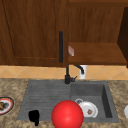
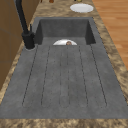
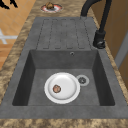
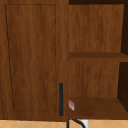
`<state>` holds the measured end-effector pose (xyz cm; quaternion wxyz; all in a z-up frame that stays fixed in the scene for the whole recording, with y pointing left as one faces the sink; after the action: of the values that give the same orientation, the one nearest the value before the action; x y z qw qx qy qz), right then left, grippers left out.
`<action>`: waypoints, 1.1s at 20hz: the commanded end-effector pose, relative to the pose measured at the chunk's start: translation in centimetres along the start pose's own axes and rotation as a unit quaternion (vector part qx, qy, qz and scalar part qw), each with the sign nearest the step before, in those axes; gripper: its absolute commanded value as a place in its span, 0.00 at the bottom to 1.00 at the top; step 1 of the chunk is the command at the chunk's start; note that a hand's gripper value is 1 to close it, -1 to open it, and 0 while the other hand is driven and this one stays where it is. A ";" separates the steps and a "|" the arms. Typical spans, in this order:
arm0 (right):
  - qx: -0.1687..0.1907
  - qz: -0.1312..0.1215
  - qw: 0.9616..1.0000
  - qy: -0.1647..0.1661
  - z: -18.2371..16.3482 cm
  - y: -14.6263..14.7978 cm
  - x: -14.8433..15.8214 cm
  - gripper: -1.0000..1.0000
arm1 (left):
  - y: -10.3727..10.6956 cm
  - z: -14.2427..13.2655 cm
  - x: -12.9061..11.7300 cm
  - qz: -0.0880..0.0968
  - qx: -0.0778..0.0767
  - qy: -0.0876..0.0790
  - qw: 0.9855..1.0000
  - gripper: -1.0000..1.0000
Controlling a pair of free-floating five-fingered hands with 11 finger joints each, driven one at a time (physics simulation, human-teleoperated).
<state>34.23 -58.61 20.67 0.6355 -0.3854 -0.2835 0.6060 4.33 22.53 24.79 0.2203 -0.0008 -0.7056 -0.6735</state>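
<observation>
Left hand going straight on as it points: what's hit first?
The black left hand seems to point down: probably the front edge of the grey ribbed draining board, though depth is unclear and it may pass in front of it.

My left hand (image 1: 34, 116) is matt black. The sink (image 1: 45, 92) looks like dull grey stone, ribbed on its draining board. The worktop (image 1: 12, 86) is speckled brown granite. A glossy white plate (image 3: 62, 87) lies in the basin. The cabinet (image 4: 32, 57) is smooth, grained brown wood.
</observation>
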 end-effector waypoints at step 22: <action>-0.037 -0.100 0.994 -0.037 -5.1 12.2 -9.4 1.00 | 0.0 0.0 0.0 0.000 0.000 0.000 1.000 0.50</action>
<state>29.86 -68.93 10.70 0.6517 -0.3602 -0.3604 0.5619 4.33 22.53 24.79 0.2203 -0.0008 -0.7056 -0.6735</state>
